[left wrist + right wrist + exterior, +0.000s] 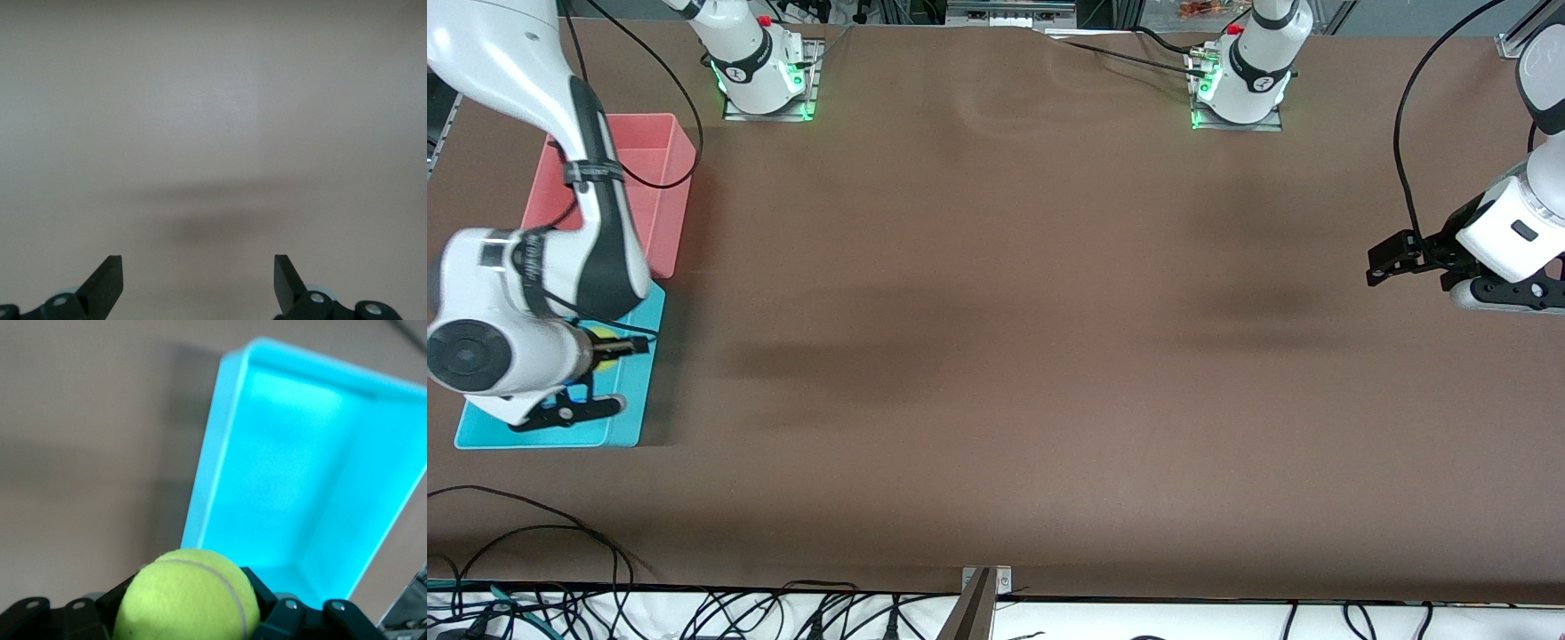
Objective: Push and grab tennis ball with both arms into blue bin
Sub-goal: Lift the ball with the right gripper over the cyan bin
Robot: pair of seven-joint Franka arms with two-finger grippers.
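With our right end effector (190,620) clamped on the fuzzy yellow-green tennis ball (187,597), we hold it over the light cyan-blue rectangular plastic bin (627,404), apparently ready to release, while our left end effector (198,283) waits wide open and empty over the brown table (996,356).

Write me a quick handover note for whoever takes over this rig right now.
Right gripper: shut on the fuzzy yellow-green tennis ball, over the light-blue plastic bin at the right arm's end of the table.
Left gripper: open, holding nothing, waiting over bare brown table at the left arm's end.
Done: ball grabbed and carried to the bin.
Left: release it into the bin.
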